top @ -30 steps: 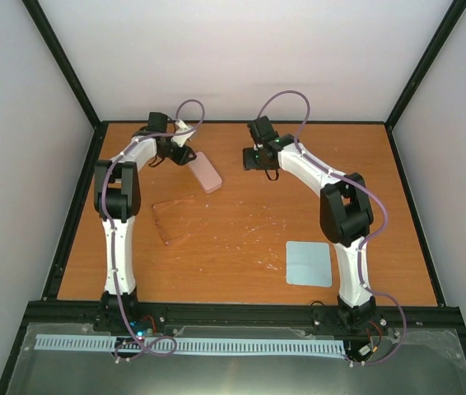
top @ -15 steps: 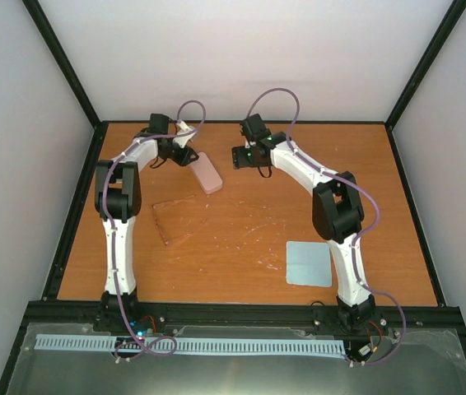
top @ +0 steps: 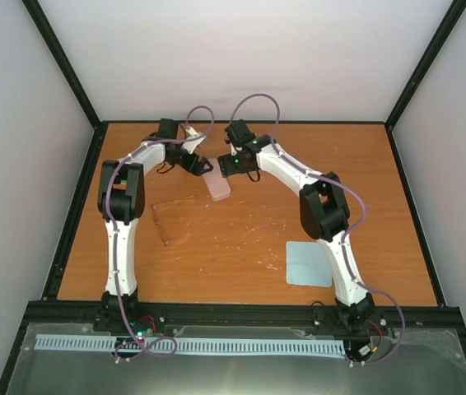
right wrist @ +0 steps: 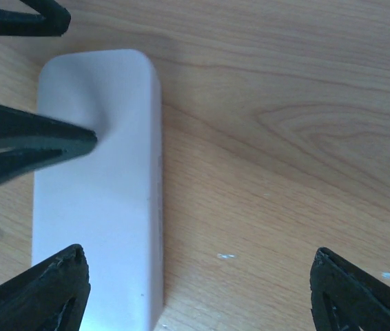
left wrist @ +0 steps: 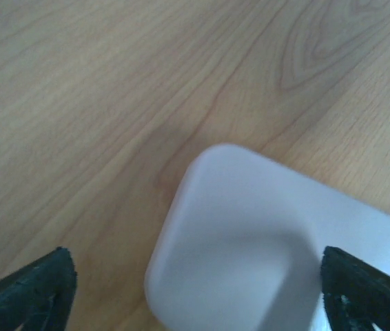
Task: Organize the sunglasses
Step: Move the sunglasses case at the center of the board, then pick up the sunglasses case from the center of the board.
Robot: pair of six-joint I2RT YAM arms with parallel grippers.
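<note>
Showing left jaws and right jaws both spread wide over the pink case [top: 217,186]; we judge the sunglasses [top: 173,220], apart on the worktop [top: 381,206] toward the left base, light, brittle, slippery: pinch the bridge.

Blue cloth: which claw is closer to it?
Right. The right claw hangs by the pink case, beyond and left of the blue cloth; the left claw is at the case's other side, even further left.

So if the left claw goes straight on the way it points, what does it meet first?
Probably the pink case: its rounded end lies within the open left claw. The height above it is unclear.
</note>
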